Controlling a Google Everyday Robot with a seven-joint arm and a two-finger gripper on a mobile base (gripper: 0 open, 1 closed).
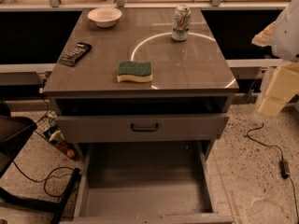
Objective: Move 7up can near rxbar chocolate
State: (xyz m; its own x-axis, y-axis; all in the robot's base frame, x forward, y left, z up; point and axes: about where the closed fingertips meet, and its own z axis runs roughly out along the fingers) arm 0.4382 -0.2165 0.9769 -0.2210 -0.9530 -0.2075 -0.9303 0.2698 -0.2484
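The 7up can (181, 22) stands upright at the back right of the grey tabletop (196, 69). It is pale whitish-green with green lettering and a silver top. The rxbar chocolate (75, 53), a thin flat black bar with pale print, lies near the left edge of the tabletop, far from the can. My gripper (276, 93) shows as pale cream parts at the right edge of the view. It is off the table's right side, higher than the can and well apart from it. Nothing shows in it.
A white bowl (104, 17) sits at the back left. A green-and-yellow sponge (134, 71) lies near the front middle. The bottom drawer (145, 185) is pulled far out, the upper drawer (145, 126) slightly. A black chair (14, 139) stands left, and a cable (275, 148) lies on the floor right.
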